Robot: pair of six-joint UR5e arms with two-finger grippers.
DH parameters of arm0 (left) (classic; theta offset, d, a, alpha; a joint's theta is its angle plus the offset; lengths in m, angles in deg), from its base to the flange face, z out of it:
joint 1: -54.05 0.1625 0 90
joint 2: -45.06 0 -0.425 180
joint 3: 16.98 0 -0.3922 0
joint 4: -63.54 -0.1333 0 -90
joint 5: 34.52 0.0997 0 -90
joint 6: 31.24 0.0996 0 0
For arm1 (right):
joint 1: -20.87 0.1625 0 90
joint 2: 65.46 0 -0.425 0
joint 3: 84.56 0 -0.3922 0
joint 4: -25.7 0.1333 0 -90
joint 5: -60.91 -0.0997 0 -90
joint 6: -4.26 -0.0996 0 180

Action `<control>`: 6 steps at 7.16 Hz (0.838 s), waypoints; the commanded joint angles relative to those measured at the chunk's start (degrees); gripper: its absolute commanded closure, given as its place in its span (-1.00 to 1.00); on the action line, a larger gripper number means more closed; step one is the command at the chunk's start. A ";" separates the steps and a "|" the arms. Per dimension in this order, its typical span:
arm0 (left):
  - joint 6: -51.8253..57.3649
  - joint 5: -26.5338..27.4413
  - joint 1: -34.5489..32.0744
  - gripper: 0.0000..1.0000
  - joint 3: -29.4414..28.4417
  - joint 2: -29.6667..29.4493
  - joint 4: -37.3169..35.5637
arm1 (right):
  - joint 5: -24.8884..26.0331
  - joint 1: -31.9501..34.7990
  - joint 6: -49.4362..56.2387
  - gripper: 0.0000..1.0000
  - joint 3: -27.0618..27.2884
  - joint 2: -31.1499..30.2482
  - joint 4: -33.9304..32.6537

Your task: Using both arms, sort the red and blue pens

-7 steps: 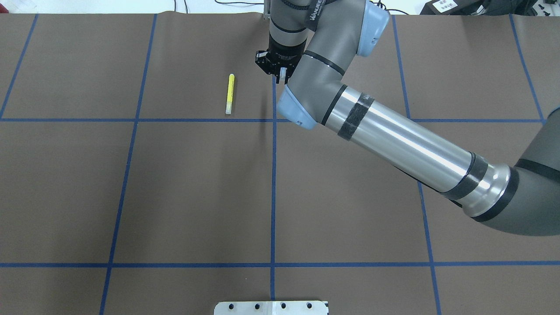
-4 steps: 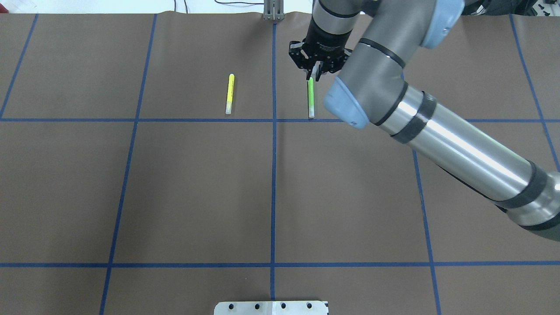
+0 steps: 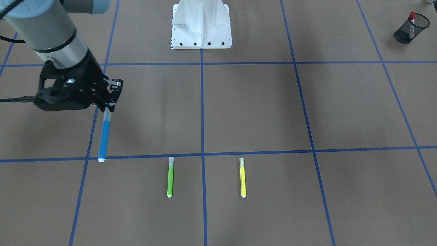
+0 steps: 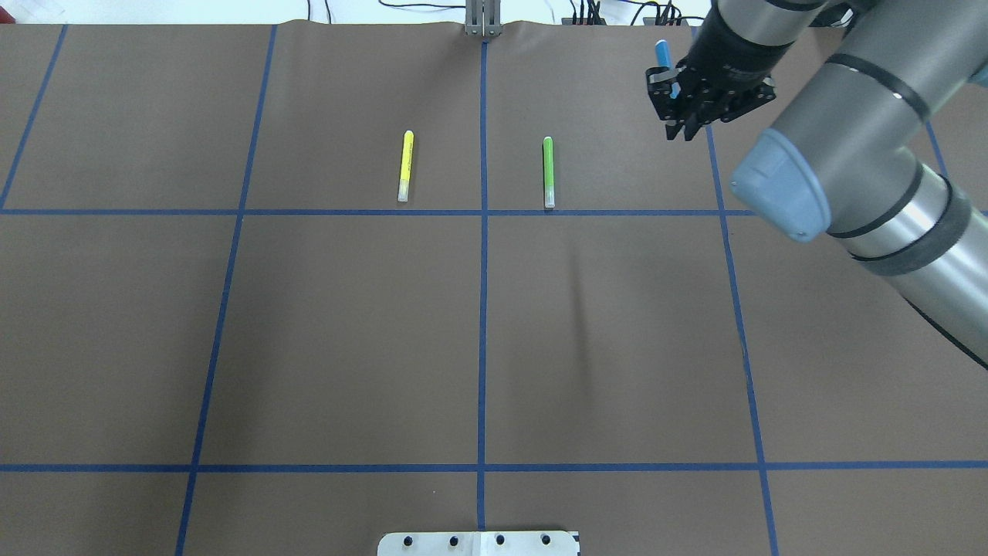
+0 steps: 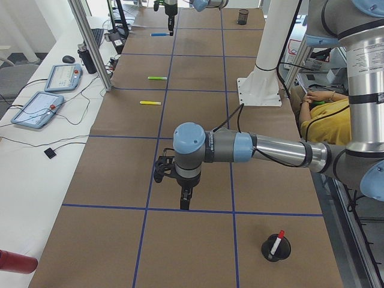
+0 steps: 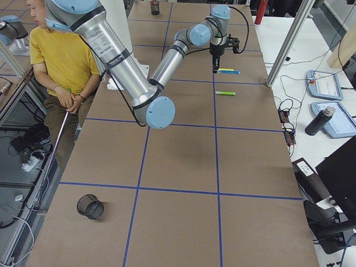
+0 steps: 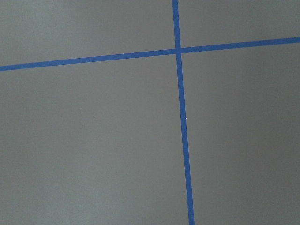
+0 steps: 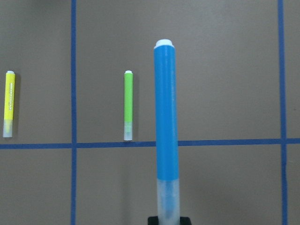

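Observation:
My right gripper [image 3: 107,108] [image 4: 681,127] is shut on the translucent cap of the blue pen [image 3: 104,136] [image 8: 166,117]. The pen is held about level above the table, over a blue tape line. The red pen [image 3: 412,18] [image 5: 276,242] stands red cap up in a black mesh cup [image 3: 408,34] [image 5: 276,251] at the table's left end. My left gripper [image 5: 185,201] hovers over the table near that cup and appears only in the exterior left view, so I cannot tell whether it is open or shut. The left wrist view holds only taped table.
A green marker [image 4: 548,171] [image 3: 170,177] and a yellow marker [image 4: 406,166] [image 3: 242,177] lie parallel on the table, on either side of the centre tape line. A second black mesh cup [image 6: 90,207] stands at the right end. A seated person [image 6: 55,61] is behind the robot.
My right arm has swung rightward in the overhead view, from the centre line past the green marker, carrying the blue pen. The green marker, hidden a second ago, now lies uncovered.

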 commanded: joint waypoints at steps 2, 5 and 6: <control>0.16 -2.01 0.06 -1.00 -0.28 1.86 3.92 | -5.04 7.24 9.19 1.00 10.41 -15.24 -1.00; 0.16 -2.19 0.06 -1.00 -0.10 1.77 4.63 | -5.30 18.20 29.87 1.00 12.47 -30.45 -1.00; 0.16 -2.19 0.14 -1.00 -0.01 1.69 4.63 | -5.13 21.90 37.27 1.00 12.12 -34.41 -1.08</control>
